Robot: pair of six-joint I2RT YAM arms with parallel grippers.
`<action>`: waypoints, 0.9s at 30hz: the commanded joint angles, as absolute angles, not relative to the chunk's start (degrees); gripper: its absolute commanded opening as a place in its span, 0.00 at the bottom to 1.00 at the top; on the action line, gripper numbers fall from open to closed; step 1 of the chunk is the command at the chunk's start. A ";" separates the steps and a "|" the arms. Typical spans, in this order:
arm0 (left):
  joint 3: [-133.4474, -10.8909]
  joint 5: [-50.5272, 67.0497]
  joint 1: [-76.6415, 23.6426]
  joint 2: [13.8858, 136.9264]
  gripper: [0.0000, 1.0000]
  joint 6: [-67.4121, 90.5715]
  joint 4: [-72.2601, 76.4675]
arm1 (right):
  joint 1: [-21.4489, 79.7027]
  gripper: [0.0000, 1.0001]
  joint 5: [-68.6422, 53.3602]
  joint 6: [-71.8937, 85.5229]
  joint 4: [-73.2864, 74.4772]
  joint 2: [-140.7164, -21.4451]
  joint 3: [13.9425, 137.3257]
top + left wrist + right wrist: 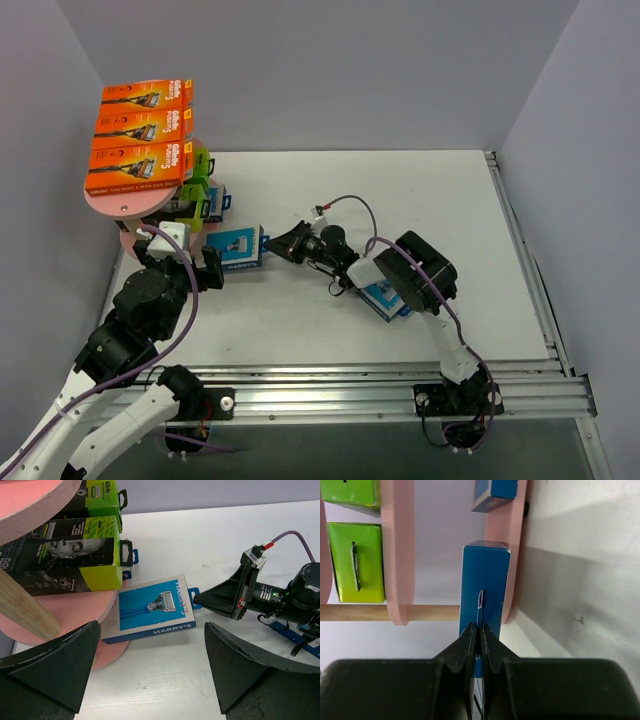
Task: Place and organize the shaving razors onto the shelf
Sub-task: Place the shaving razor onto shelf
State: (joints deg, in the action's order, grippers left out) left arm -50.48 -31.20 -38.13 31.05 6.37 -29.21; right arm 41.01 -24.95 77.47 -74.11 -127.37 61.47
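The flat blue cardboard razor pack (152, 610) is pinched by the clenched right gripper (480, 630) while overhanging the tall pink shelf (130, 208); released now, it could be tipped off. The left gripper (150, 670) is splayed, empty.

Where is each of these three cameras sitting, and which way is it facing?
Top external: above and behind, looking down on the table; left arm and right arm show.
Left wrist: low by the shelf, facing the blue razor pack; open left fingers frame it.
Right wrist: looks along the shut right fingers pinching that pack's tab, shelf beyond.
Shared: both wrist views show the pack and shelf.
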 commanded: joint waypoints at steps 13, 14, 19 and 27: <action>-50.80 -30.67 -37.70 30.94 0.95 6.50 -25.93 | 42.36 0.00 -26.46 75.94 -87.02 -132.10 71.80; -50.80 -30.76 -37.71 30.94 0.95 6.50 -25.93 | 42.45 0.00 -26.37 75.94 -86.49 -132.45 72.76; -50.80 -30.59 -37.62 30.76 0.95 6.50 -25.84 | 43.24 0.00 -25.75 76.64 -85.08 -135.35 76.20; -50.80 -30.41 -37.62 30.76 0.95 6.50 -25.84 | 44.30 0.00 -24.87 77.17 -81.65 -139.65 82.35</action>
State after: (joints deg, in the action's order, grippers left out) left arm -50.48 -31.05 -38.02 31.03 6.37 -29.10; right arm 43.62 -25.65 77.14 -73.73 -138.91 78.89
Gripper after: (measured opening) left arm 0.949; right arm 0.009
